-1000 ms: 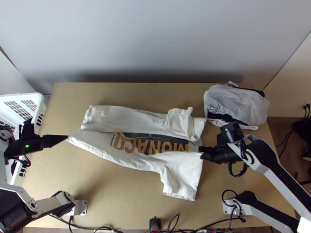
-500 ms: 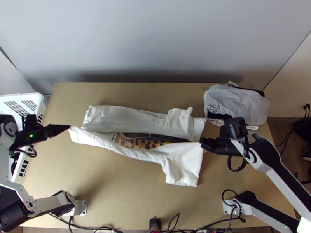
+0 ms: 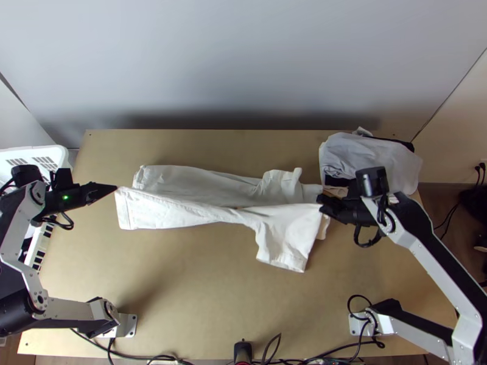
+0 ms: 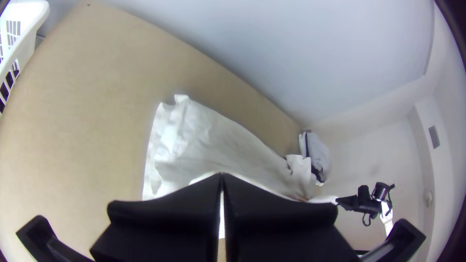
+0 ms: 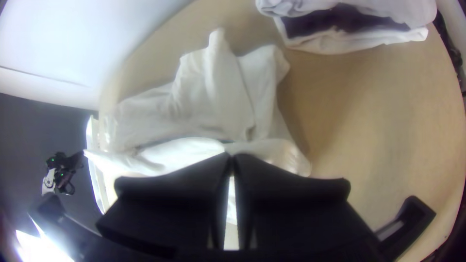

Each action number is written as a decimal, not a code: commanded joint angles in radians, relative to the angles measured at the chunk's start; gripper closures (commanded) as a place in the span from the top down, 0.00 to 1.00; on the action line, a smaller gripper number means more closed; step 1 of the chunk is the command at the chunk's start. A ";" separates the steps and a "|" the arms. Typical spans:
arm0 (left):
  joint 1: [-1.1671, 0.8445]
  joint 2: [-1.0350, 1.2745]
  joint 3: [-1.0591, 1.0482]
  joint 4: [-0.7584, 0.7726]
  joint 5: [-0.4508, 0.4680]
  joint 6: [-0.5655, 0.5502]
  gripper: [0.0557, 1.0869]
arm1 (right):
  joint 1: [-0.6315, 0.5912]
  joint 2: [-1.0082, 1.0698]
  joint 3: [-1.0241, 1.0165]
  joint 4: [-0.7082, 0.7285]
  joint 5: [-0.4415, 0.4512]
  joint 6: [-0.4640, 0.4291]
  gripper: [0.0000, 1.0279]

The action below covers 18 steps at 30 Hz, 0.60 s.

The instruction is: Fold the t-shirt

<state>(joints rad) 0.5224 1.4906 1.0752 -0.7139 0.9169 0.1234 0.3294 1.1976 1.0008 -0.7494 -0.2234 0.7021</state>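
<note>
White t-shirt point(image 3: 176, 213) runs between the left gripper point(image 3: 116, 188) and the right gripper point(image 3: 321, 204), its upper layer drawn taut from one to the other. Both are closed on its edge: the left one pinches a corner, the right one the edge above a short sleeve point(image 3: 285, 252), which spreads toward the arms' bases. In the left wrist view, a white strip of cloth shows between the two black fingers point(image 4: 194, 204), behind their meeting tips; the right wrist view has a similar strip.

Just past the taut edge, on the side away from the bases, more of the shirt lies on the light wooden table point(image 3: 201, 292), rumpled and bunched up near the right gripper. From above, the dark print is nearly covered, down to an orange speck; the right wrist view looks into the fold and shows a dark sliver point(image 5: 170, 139) of it.

Farther beyond the right gripper sits a pile of garments point(image 3: 374, 159). The top view gives its pale grey top, while the right wrist view brings out the side, with a dark layer point(image 5: 340, 19) above a white one. On the left gripper's outer side, past the table's end, stands a white plastic laundry basket point(image 3: 59, 153). Farthest off, beyond both grippers, rises a plain grey wall point(image 3: 243, 61).
</note>
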 commanded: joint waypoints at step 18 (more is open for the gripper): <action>-0.148 0.178 0.005 0.306 -0.176 -0.200 0.04 | -0.058 0.273 0.144 0.082 0.029 0.011 0.03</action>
<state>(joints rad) 0.4629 1.5974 1.0752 -0.5335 0.8230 0.0074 0.2749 1.3930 1.1080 -0.7033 -0.1982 0.7094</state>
